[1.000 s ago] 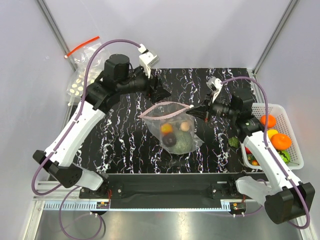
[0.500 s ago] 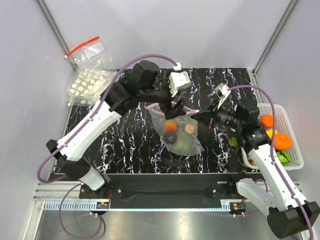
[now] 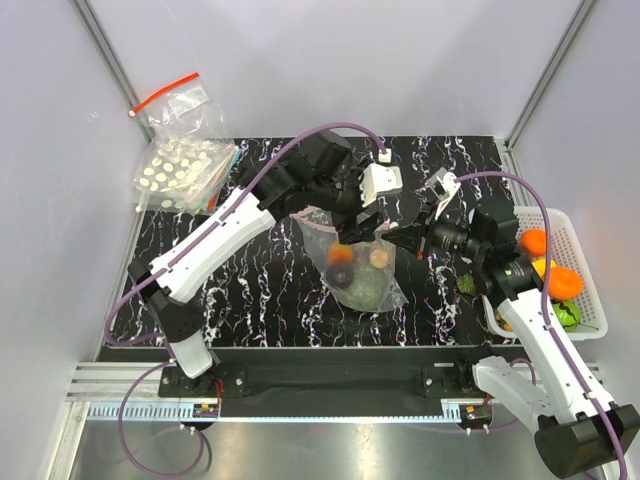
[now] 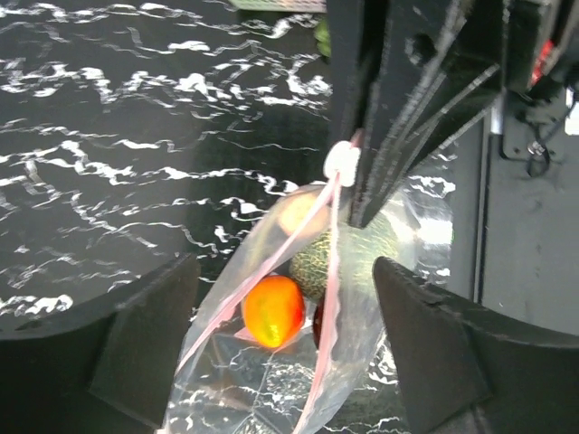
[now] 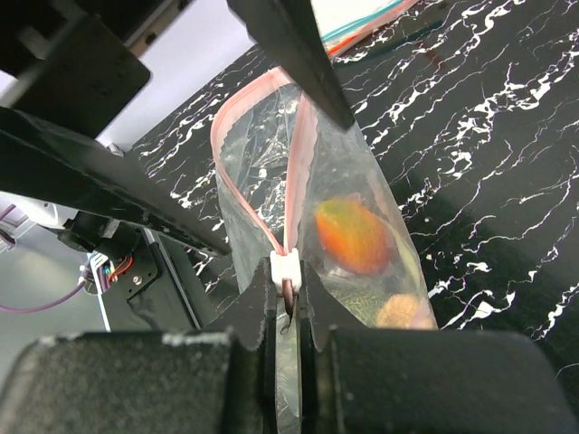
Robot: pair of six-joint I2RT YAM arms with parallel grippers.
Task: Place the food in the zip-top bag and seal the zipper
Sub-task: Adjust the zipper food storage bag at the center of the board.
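The clear zip-top bag (image 3: 352,268) lies mid-table with the food inside: a dark green bumpy lump (image 3: 365,287) and an orange-red piece (image 3: 341,256). My right gripper (image 3: 398,232) is shut on the white slider (image 5: 286,268) at one end of the pinkish zipper (image 5: 237,172). The zipper's two strips stand apart in a loop. My left gripper (image 3: 362,222) hangs open over the bag's mouth, one finger on each side of the strips (image 4: 330,235). In the left wrist view the orange-red piece (image 4: 273,309) and the green lump (image 4: 348,253) show through the plastic.
A white basket (image 3: 580,232) with round fruits stands at the right edge, with a small green piece (image 3: 467,284) beside it. Stacked bags with white dots (image 3: 180,172) and a clear bag with a red strip (image 3: 175,100) lie at the back left.
My left arm has swung from the back left rightward to over the bag's mouth, its gripper open. My right gripper has kept its hold on the slider end.
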